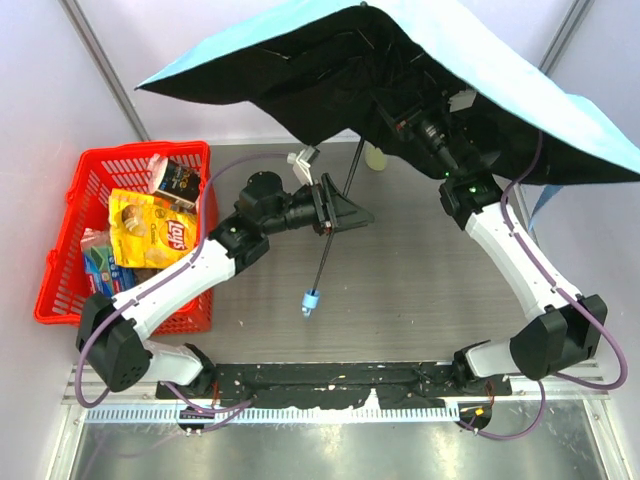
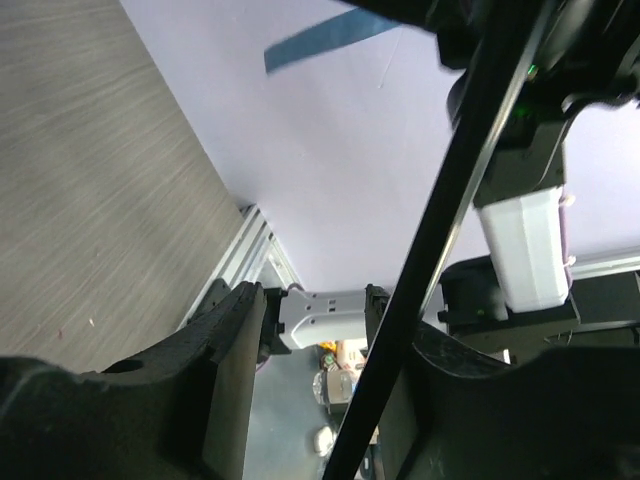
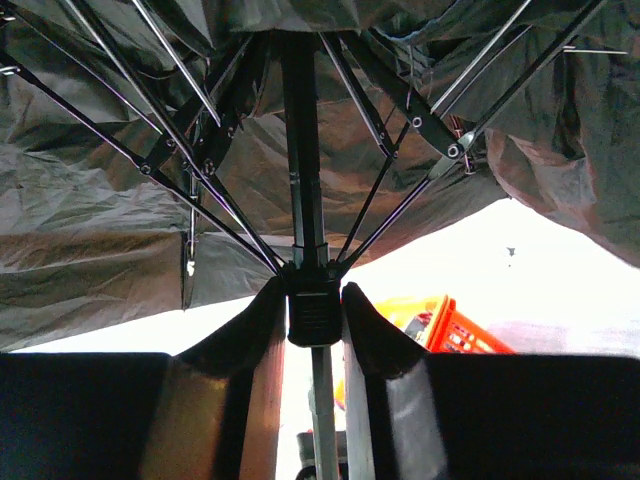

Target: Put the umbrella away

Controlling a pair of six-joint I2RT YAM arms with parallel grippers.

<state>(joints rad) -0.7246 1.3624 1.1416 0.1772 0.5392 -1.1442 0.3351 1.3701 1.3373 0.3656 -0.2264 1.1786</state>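
The umbrella (image 1: 450, 50) stands open, its sky-blue canopy with black underside tilted over the back of the table. Its thin black shaft (image 1: 325, 262) slants down to the light-blue handle (image 1: 312, 300), which hangs just above the table. My left gripper (image 1: 348, 212) is open around the shaft's middle. In the left wrist view the shaft (image 2: 430, 230) lies against the right finger with a wide gap to the other, at the left gripper (image 2: 312, 302). My right gripper (image 1: 408, 118) reaches under the canopy. In its wrist view the right gripper (image 3: 313, 312) is shut on the black runner block where the ribs (image 3: 200, 190) meet.
A red basket (image 1: 60, 270) at the left holds a yellow chip bag (image 1: 150, 232) and other snack packs. A pale bottle (image 1: 377, 155) stands at the back behind the shaft. The blue strap (image 1: 540, 205) dangles from the canopy's right edge. Walls enclose the table.
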